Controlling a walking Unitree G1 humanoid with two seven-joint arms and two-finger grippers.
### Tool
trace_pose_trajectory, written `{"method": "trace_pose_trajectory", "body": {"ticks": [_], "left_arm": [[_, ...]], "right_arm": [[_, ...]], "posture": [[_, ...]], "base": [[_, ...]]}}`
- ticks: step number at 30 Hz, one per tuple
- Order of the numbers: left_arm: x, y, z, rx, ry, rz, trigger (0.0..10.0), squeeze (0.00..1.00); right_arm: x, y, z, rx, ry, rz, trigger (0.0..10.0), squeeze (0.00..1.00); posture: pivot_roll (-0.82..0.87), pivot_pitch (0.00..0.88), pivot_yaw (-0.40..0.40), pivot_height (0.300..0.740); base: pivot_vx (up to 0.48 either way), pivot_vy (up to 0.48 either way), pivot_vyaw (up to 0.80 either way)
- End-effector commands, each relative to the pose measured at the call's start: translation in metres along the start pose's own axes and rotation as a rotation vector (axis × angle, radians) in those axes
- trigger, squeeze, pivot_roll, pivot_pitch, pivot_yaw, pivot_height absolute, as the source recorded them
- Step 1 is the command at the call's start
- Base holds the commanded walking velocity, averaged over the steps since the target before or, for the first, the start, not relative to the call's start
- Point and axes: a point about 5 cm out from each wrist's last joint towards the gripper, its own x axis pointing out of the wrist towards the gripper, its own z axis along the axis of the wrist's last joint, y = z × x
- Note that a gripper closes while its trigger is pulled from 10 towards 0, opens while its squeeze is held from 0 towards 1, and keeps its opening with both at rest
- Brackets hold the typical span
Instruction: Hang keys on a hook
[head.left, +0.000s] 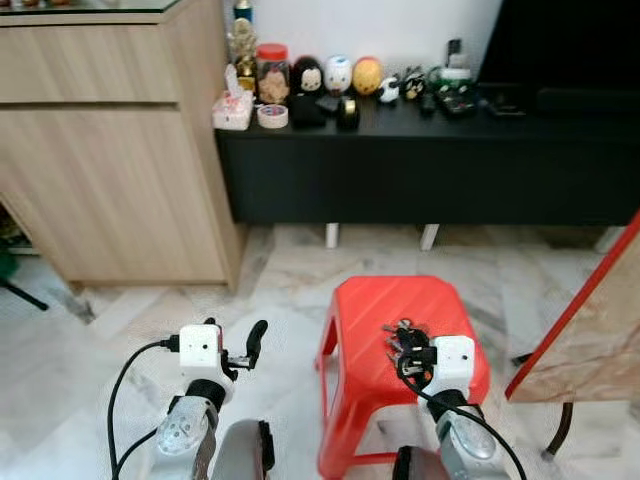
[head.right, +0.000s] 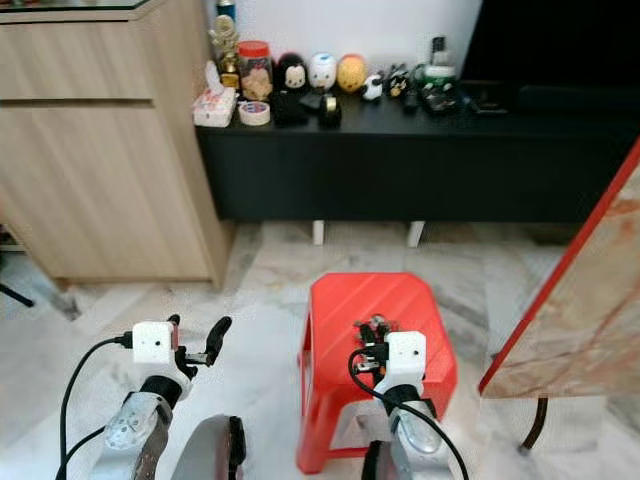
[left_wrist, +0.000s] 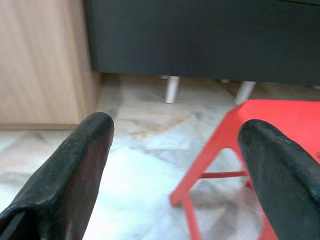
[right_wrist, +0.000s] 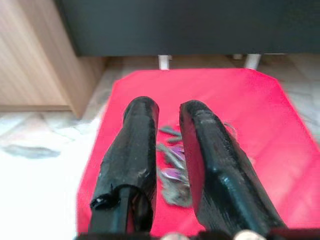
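Jaws, right gripper (head.left: 405, 345): narrow, partly open over the keys (head.left: 403, 337), which I see bunched on top of the red stool (head.left: 372, 310), near its middle. Left gripper (head.left: 250, 345): fingers spread wide, nothing between them, held above bare marble floor (head.left: 290, 270) just left of the stool.

Head views, containers: clear jar with red lid (head.left: 272, 73), pale contents I cannot identify; tissue box (head.left: 232, 108) with a tissue sticking up; tape roll (head.left: 272, 116); row of round figurines (head.left: 337, 75). All stand on the black console (head.left: 420, 160), against the wooden cabinet (head.left: 110, 150). Open floor lies between console and stool. A red-edged marble panel (head.left: 590, 330) leans close on the stool's right.

Left wrist view: both fingers (left_wrist: 75, 175) far apart, floor and stool edge (left_wrist: 220, 145) between them.

Right wrist view: fingers (right_wrist: 132, 160) nearly parallel, keys (right_wrist: 172, 170) seen through the slim gap, stool top around them.
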Motion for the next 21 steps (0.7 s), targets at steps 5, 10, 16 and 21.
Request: {"method": "trace_pose_trajectory", "body": {"ticks": [5, 10, 16, 21], "left_arm": [[0.0026, -0.0031, 0.0038, -0.004, -0.011, -0.016, 10.0, 0.0], [0.0019, -0.0036, 0.0033, -0.003, -0.008, -0.023, 10.0, 0.0], [0.0013, -0.0031, 0.0036, -0.003, -0.01, -0.021, 10.0, 0.0], [0.0017, -0.0041, 0.0038, -0.005, -0.01, -0.027, 10.0, 0.0]], "right_arm": [[0.0011, -0.0003, 0.0007, 0.009, -0.002, -0.008, 10.0, 0.0], [0.0016, -0.0012, 0.0014, 0.017, -0.007, -0.018, 10.0, 0.0], [0.0008, -0.0012, -0.0001, -0.01, 0.006, -0.009, 10.0, 0.0], [0.0002, 0.0024, -0.0014, -0.024, 0.011, 0.013, 10.0, 0.0]], "posture": [[-0.01, 0.023, -0.072, 0.601], [-0.01, 0.021, -0.072, 0.601], [-0.01, 0.023, -0.071, 0.601], [-0.01, 0.024, -0.069, 0.601]], "base": [[0.0, 0.0, 0.0], [0.164, 0.0, 0.0], [0.289, 0.0, 0.0], [0.287, 0.0, 0.35]]}}
